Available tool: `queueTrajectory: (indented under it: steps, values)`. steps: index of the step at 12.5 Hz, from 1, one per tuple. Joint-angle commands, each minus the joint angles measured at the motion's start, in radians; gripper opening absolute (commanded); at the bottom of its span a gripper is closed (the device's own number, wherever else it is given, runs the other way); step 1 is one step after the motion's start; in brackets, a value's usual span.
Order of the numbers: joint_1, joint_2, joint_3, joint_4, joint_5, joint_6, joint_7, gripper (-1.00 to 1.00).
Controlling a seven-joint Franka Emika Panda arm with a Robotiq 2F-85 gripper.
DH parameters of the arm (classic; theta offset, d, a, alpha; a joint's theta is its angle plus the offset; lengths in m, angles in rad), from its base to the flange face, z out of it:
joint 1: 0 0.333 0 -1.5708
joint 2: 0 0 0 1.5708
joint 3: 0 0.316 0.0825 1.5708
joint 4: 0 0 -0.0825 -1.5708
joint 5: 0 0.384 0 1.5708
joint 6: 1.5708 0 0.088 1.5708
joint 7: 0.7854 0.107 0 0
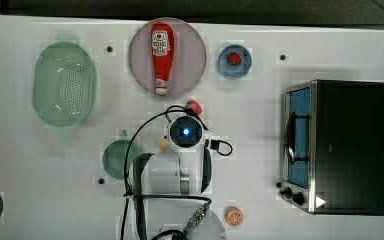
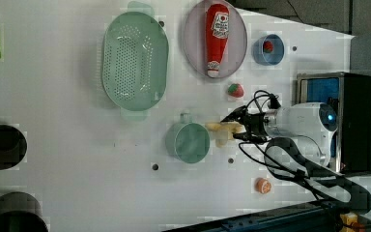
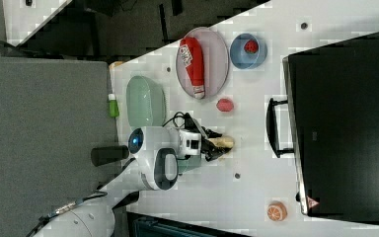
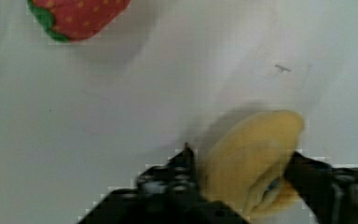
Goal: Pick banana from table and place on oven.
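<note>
Beside the mug: the banana (image 4: 251, 163) lies close to the green mug (image 2: 188, 141) on the table (image 1: 260, 125).
Gripper: the gripper (image 4: 240, 175) has a black finger (image 4: 179, 170) on each side of the banana, closing on it.
Oven: the oven (image 1: 347, 145) stands well apart from the mug, black top bare.
Strawberry: the strawberry (image 2: 235, 90) is near the mug, apart from the banana.

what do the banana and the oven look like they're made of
Banana: likely soft foam or rubbery plastic. Its skin is matte pale yellow with no glare, and the gripper has its fingers on both sides of it.
Oven: probably painted metal on top, flat black with a dull sheen, with a brighter silver metal front frame and a bluish glass door.
</note>
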Motion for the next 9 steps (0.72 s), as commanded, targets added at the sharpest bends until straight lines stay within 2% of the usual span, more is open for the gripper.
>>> queueTrajectory:
  steps: [1, 2, 3, 7, 9]
  values:
    - [0.0, -0.041, -0.018, 0.007, -0.012, -0.001, 0.042, -0.28]
    - [0.0, -0.042, -0.017, 0.009, -0.012, 0.0, 0.042, -0.49]
    - [0.0, -0.05, -0.018, 0.011, -0.012, 0.0, 0.042, -0.61]
    - [0.0, -0.197, -0.01, 0.025, -0.012, -0.044, 0.042, -0.61]
    - [-0.003, -0.316, -0.013, 0.071, -0.012, -0.178, 0.042, -0.61]
